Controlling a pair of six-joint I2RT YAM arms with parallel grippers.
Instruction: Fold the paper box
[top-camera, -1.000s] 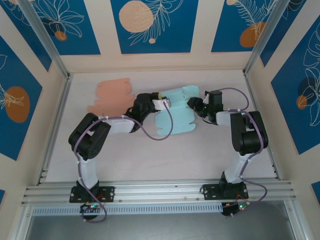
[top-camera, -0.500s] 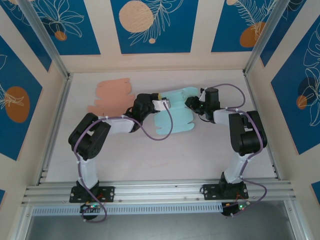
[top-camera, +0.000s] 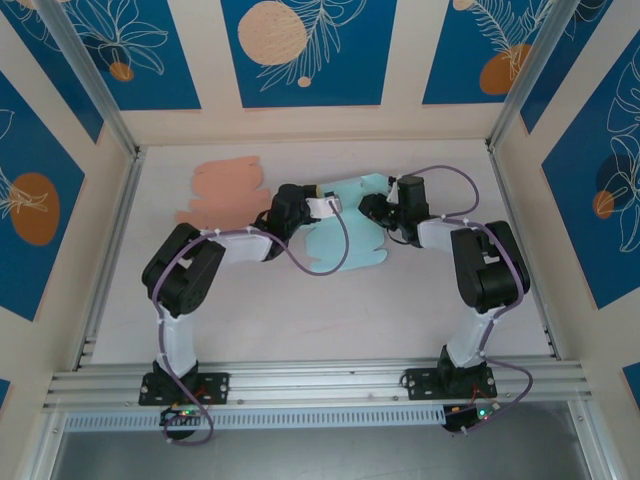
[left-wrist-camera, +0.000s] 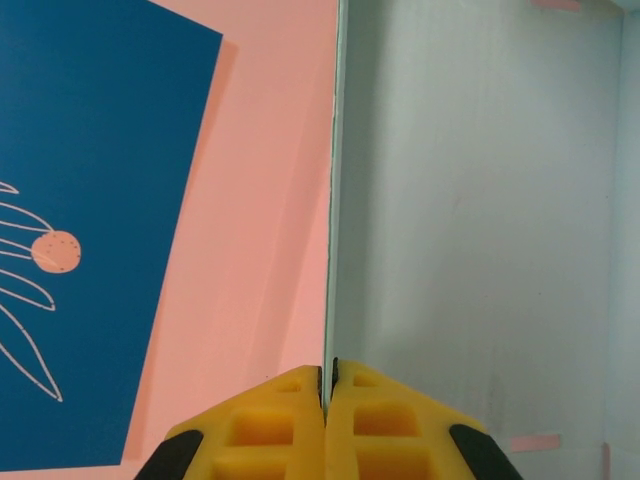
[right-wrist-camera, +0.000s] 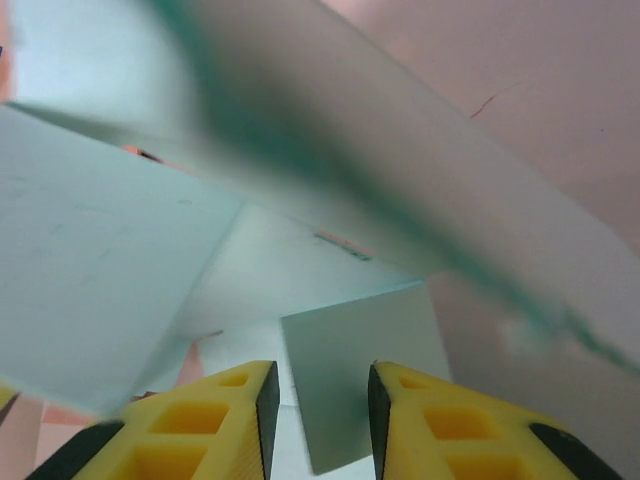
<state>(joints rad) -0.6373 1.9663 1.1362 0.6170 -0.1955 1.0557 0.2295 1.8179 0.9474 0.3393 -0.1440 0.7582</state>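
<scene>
The paper box (top-camera: 345, 240) is a light blue cut-out sheet lying at the middle back of the table, with its far part raised. My left gripper (top-camera: 328, 205) is at its upper left edge. In the left wrist view the gripper (left-wrist-camera: 328, 375) is shut on the sheet's thin edge, with a blue panel (left-wrist-camera: 480, 220) standing upright to the right. My right gripper (top-camera: 368, 207) is at the sheet's upper right. In its wrist view it (right-wrist-camera: 320, 400) stands open, and a small square flap (right-wrist-camera: 360, 350) reaches into the gap without being pinched. Larger blue panels (right-wrist-camera: 100, 250) slope overhead.
A salmon paper sheet (top-camera: 225, 190) lies flat at the back left, just beyond the left arm. Patterned walls close in the back and both sides. A metal rail (top-camera: 320, 380) runs along the near edge, with bare table (top-camera: 330, 310) in front of the sheet.
My right gripper has moved left onto the blue sheet's right side, and its jaws have narrowed. The left gripper keeps its hold and has shifted slightly.
</scene>
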